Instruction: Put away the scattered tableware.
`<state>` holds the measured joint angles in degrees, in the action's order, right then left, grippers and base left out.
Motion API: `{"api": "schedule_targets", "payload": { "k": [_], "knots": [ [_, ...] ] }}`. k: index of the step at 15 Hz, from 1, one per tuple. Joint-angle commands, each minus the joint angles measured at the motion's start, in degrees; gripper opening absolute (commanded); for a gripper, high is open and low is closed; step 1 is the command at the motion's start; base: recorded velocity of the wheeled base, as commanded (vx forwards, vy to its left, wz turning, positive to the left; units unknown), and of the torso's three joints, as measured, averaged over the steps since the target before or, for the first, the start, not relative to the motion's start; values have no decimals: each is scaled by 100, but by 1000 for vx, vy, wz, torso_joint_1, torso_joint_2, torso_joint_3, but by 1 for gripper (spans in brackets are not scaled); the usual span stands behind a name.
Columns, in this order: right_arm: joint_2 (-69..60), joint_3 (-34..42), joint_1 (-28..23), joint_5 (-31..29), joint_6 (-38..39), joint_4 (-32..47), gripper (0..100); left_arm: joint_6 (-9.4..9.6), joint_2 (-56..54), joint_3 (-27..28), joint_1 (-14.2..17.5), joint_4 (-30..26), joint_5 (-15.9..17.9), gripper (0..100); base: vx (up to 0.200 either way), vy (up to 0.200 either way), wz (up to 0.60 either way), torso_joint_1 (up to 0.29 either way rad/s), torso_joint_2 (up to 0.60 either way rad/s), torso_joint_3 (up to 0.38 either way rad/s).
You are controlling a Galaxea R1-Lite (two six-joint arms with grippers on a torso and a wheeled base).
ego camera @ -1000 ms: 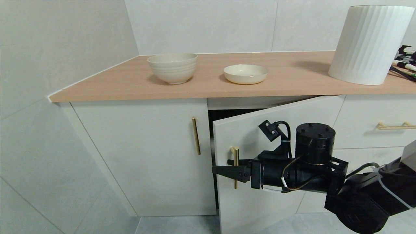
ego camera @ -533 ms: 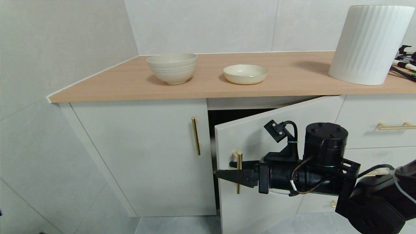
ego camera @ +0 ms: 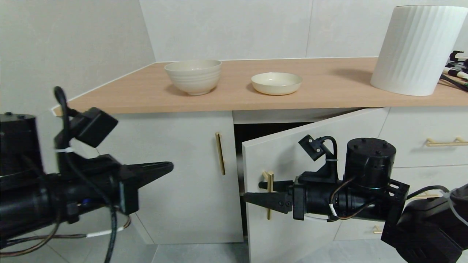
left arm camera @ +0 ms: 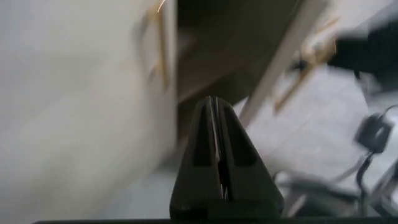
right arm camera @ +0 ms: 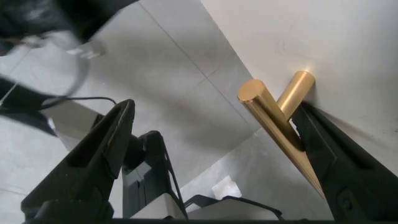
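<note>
Left gripper (ego camera: 165, 168), closed, has swung in; right gripper (ego camera: 253, 191), spread, straddles handle (ego camera: 270, 178) below bowl (ego camera: 193, 76) and dish (ego camera: 276, 83).

Head camera faces the cabinet (ego camera: 190, 190); all views share its door handle (ego camera: 270, 176).

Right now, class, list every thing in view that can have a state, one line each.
right cabinet door, partly open
left cabinet door, shut
drawer, shut
bowl, upright on the counter
dish, upright, empty
left gripper, shut, holding nothing
right gripper, open around the door handle
</note>
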<state>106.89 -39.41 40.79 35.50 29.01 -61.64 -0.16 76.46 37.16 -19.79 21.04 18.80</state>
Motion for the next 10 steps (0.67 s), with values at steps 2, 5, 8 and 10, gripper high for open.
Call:
{"api": "schedule_targets", "payload": {
  "k": [2,5,8,10],
  "knots": [
    [-151,56,-1,-8,-1,2,100,-960,1591,20,-693,1438,45,0,0,0,0,0,0,0],
    [-195,100,69,-8,8,2,100,-1408,2409,-156,-1045,2730,36,0,0,0,0,0,0,0],
    [-186,171,166,-17,8,2,100,-1390,3244,-235,-1054,3697,36,0,0,0,0,0,0,0],
    [-195,188,166,-17,8,2,100,-1390,3674,-209,-1115,4259,54,0,0,0,0,0,0,0]
  ]
}}
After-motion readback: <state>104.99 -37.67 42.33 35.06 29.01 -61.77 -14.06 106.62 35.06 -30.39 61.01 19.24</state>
